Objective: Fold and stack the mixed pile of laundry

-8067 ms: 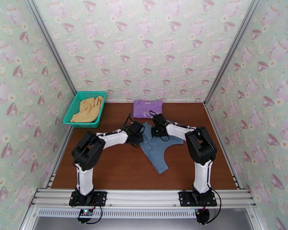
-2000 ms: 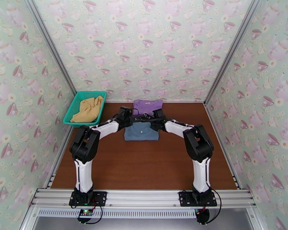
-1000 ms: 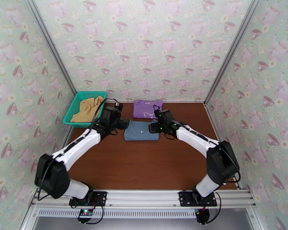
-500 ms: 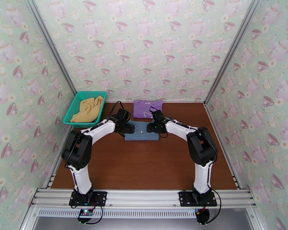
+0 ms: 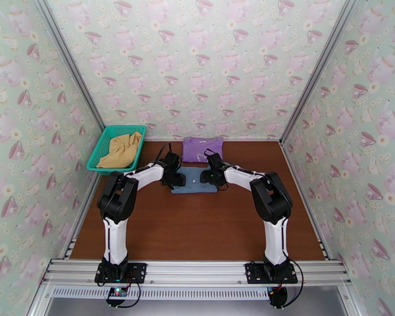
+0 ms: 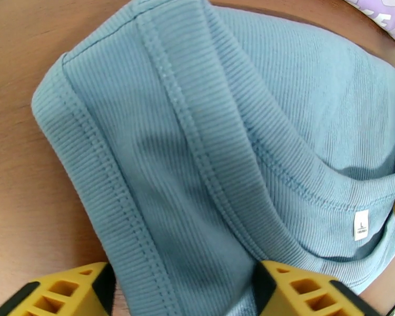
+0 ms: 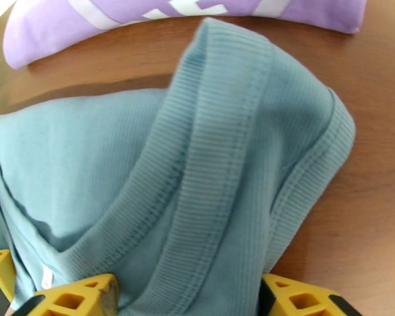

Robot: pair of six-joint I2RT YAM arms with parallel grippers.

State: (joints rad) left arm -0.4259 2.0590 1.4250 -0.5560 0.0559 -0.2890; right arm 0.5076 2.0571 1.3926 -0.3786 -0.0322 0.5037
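- Eight seconds ago the grey-blue piece lay spread out and unfolded. It is now a compact folded rectangle. Over the last second both arms have pulled their elbows in and set their grippers down at its two ends.
- Count: three garments, one basket, two arms.
- The purple T-shirt lies folded just behind the grey-blue piece, with a narrow strip of the table between them.
- The mustard-yellow piece lies crumpled in the teal basket, well to the back left of the grey-blue piece.
- Left arm: elbow raised, forearm reaching forward and inward to the grey-blue piece's left end. The left gripper has its jaws partly apart, and its yellow fingers straddle the ribbed hem. The cloth between them lies flat, not bunched.
- Right arm: mirrored, at the right end. The right gripper is likewise partly apart, with the folded edge between its fingers, and nothing is lifted.
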